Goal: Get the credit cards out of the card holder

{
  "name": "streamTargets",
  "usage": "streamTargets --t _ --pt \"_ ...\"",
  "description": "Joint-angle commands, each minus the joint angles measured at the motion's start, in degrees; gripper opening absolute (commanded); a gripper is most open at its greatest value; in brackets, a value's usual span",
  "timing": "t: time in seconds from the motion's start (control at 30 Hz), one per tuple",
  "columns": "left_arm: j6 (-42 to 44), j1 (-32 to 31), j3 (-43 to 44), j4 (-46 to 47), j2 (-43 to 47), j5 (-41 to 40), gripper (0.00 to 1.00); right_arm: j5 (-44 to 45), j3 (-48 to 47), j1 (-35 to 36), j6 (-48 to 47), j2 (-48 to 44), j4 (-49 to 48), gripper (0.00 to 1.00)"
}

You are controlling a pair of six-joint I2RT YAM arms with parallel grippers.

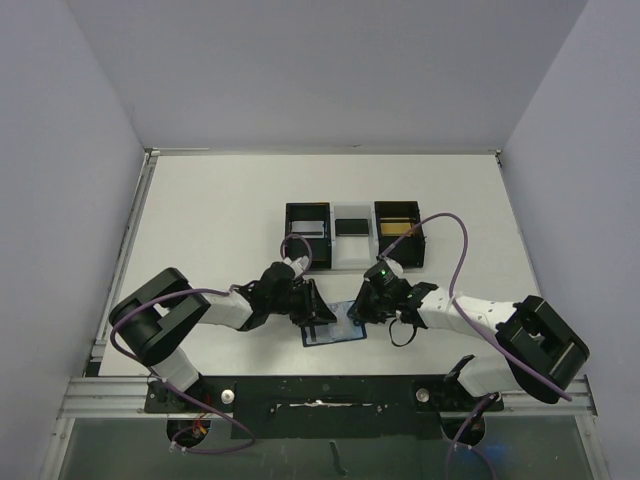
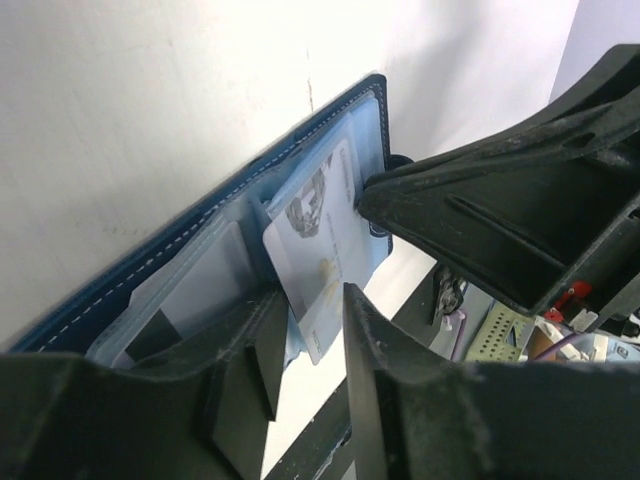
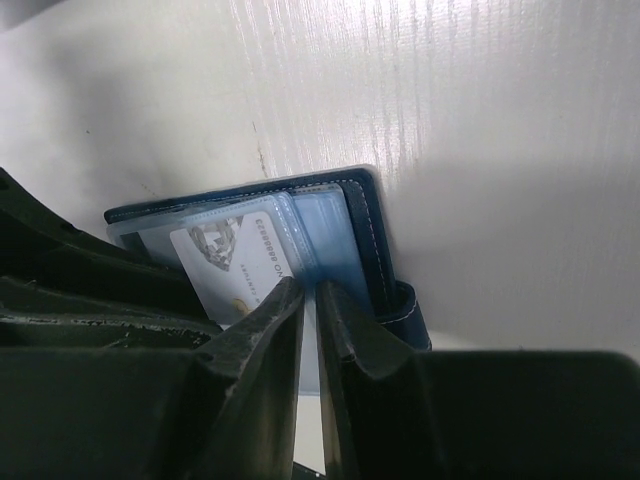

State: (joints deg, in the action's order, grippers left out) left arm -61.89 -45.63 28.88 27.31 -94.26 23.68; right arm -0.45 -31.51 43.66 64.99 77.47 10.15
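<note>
The dark blue card holder lies spread open on the table between my two grippers. A silver-grey credit card sticks halfway out of its clear inner pocket. My left gripper is open around the card's protruding lower corner, one finger on each side with a gap still showing. My right gripper is almost closed, pinching the clear pocket edge of the card holder beside the credit card. The snap tab hangs by the right finger. In the top view, the left gripper and right gripper almost meet.
Behind the card holder stand two black open boxes joined by a white tray. A silver card lies in the left box, a gold one in the right, a dark one on the tray. The table's near edge rail runs close below.
</note>
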Motion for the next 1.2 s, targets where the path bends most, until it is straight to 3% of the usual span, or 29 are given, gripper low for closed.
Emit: streamTargets --t 0.0,0.23,0.33,0.53,0.83,0.87,1.0,1.17 --pt "1.1 0.3 2.2 -1.2 0.1 -3.0 0.25 1.6 3.5 1.2 0.5 2.7 4.6 0.15" --pt "-0.2 0.6 0.9 0.9 3.5 -3.0 0.21 2.4 4.6 1.2 1.8 1.9 4.5 0.15" --pt "-2.2 1.9 -0.6 5.5 4.2 -0.9 0.11 2.6 5.1 1.1 2.4 1.8 4.4 0.15" --pt "-7.8 5.2 -3.2 17.2 2.1 6.4 0.03 2.5 5.4 0.9 3.1 1.8 3.4 0.15" --pt "-3.9 5.3 -2.8 10.4 3.4 5.6 0.00 2.5 4.8 0.9 3.1 1.6 3.7 0.15" --pt "-2.9 5.2 -2.5 8.1 3.9 4.6 0.01 2.5 4.6 0.9 3.0 1.6 3.8 0.15" --pt "1.9 4.6 -0.5 -1.1 5.6 0.6 0.22 2.6 4.0 1.0 2.9 2.1 4.1 0.15" --pt "2.7 3.8 1.2 -2.5 3.8 -0.1 0.26 2.4 4.2 0.9 3.2 2.2 3.7 0.15"
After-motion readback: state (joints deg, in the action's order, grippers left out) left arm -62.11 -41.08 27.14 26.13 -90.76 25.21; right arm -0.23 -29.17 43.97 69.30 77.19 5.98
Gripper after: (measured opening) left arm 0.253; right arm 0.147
